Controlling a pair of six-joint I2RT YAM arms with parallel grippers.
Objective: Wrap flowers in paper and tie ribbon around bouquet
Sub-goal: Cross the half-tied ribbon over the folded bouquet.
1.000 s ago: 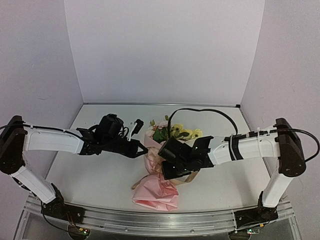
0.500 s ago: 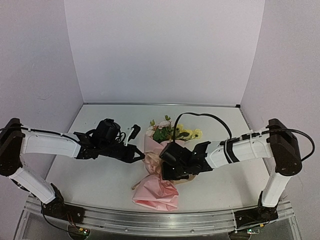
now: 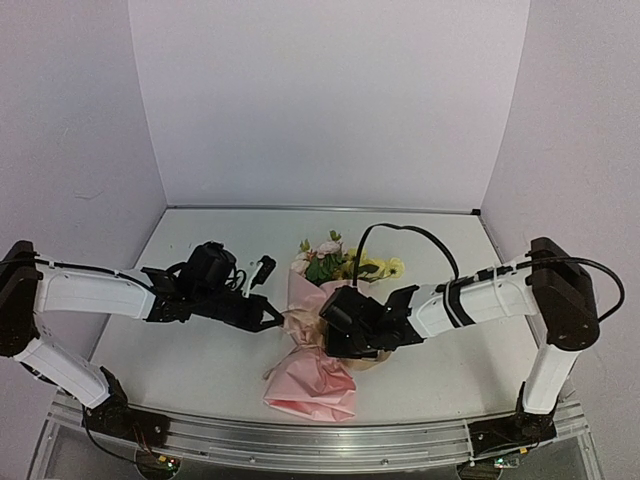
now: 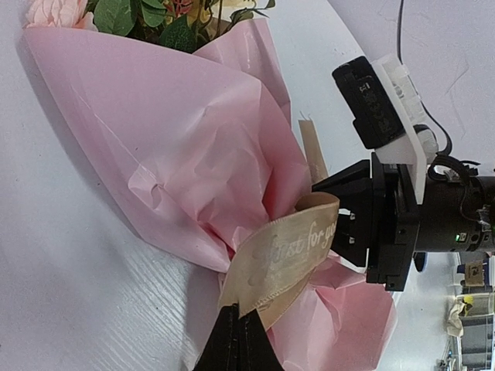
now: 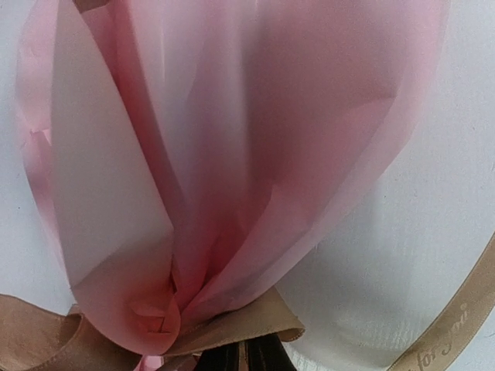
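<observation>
Left tool [image 4: 234, 340] is pressed together on the tan ribbon [image 4: 286, 247] looped round the waist of the bouquet [image 3: 305, 305]. Right tool [image 5: 246, 354] has its tips nearly together at a ribbon fold; I cannot tell whether it grips. The bouquet lies mid-table [image 3: 200, 370], its long axis running near to far, with the flowers [image 3: 335, 262] pointing toward the back wall [image 3: 330, 100].

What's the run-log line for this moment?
stage: tying | left gripper: shut on ribbon | right gripper: shut on ribbon | bouquet: wrapped, lying on table

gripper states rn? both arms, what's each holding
Left gripper: closed, pinching the ribbon.
Right gripper: tips right at the ribbon under the gathered paper; open or closed cannot be told.
</observation>
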